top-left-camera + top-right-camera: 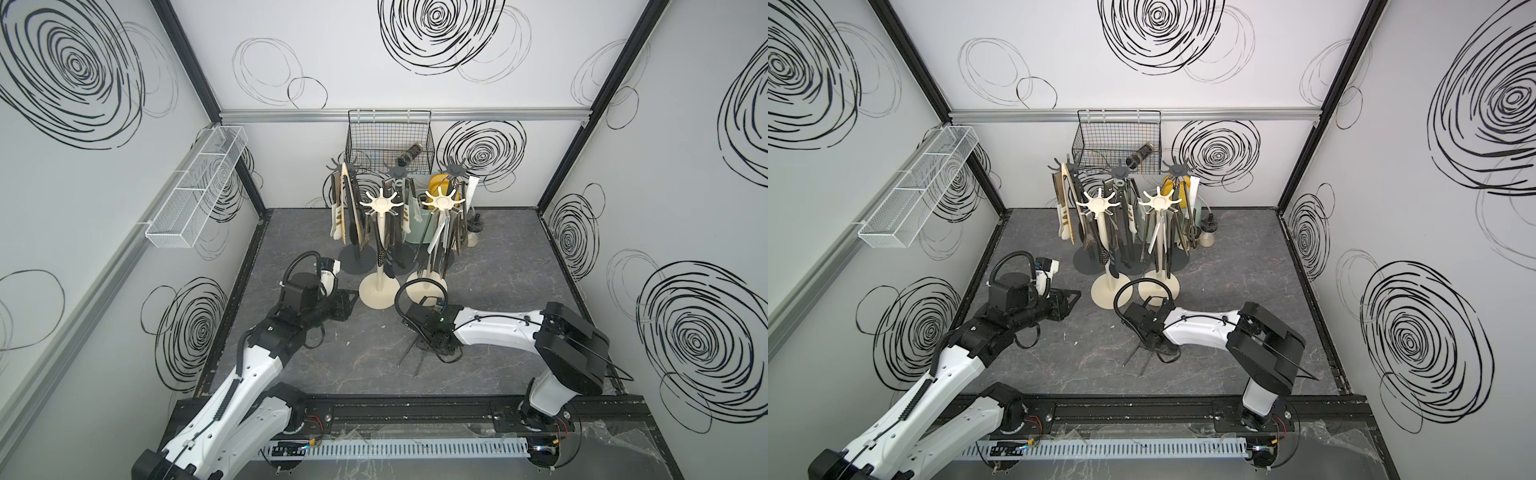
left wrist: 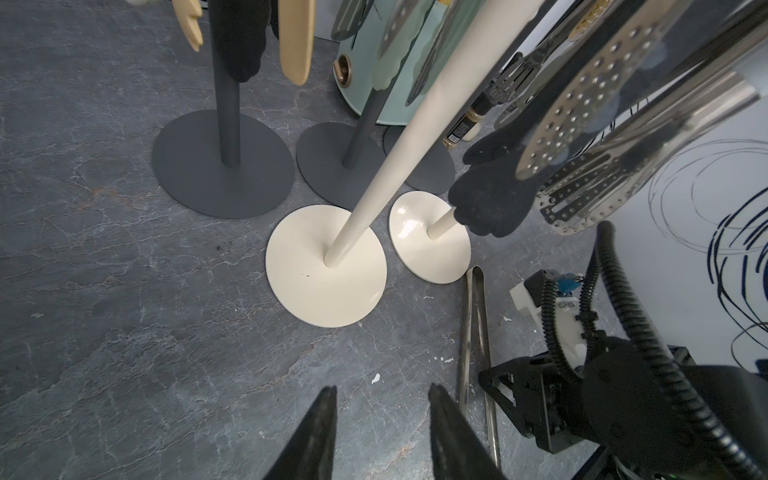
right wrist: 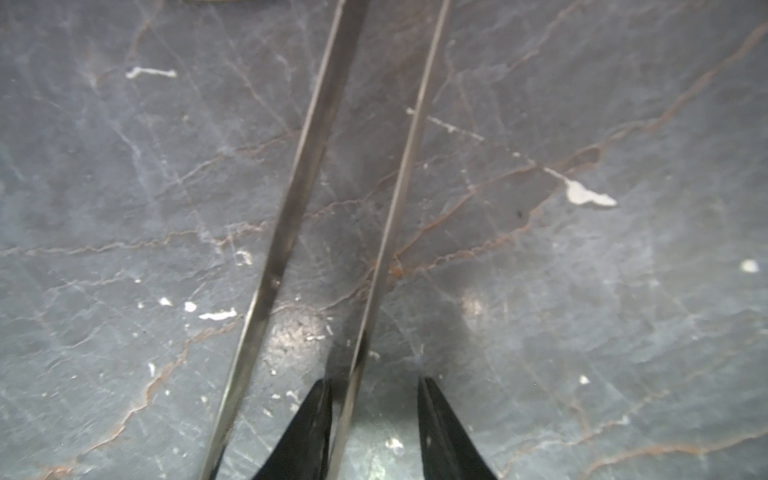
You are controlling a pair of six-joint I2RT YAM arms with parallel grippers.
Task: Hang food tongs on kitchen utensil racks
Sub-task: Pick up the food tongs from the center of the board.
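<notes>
A dark grey marbled tabletop (image 1: 507, 291) fills the floor of the cell, dotted with small white flecks (image 3: 588, 195) (seen best in the right wrist view). White walls with black scribbled swirls (image 1: 436, 25) close it on three sides, and a silver aluminium rail (image 1: 291, 114) runs along the back wall. A black wire mesh basket (image 1: 365, 141) hangs from that rail, with a dark cylindrical spice jar (image 1: 409, 153) tilted inside. A long white mesh basket with compartments (image 1: 195, 187) is fixed to the side wall. At the back stand a pale green round container (image 2: 355, 93) and, near it, a small clear jar with a black top (image 1: 1207, 237). A white slotted cable duct (image 1: 395, 451) lies along the front edge.
</notes>
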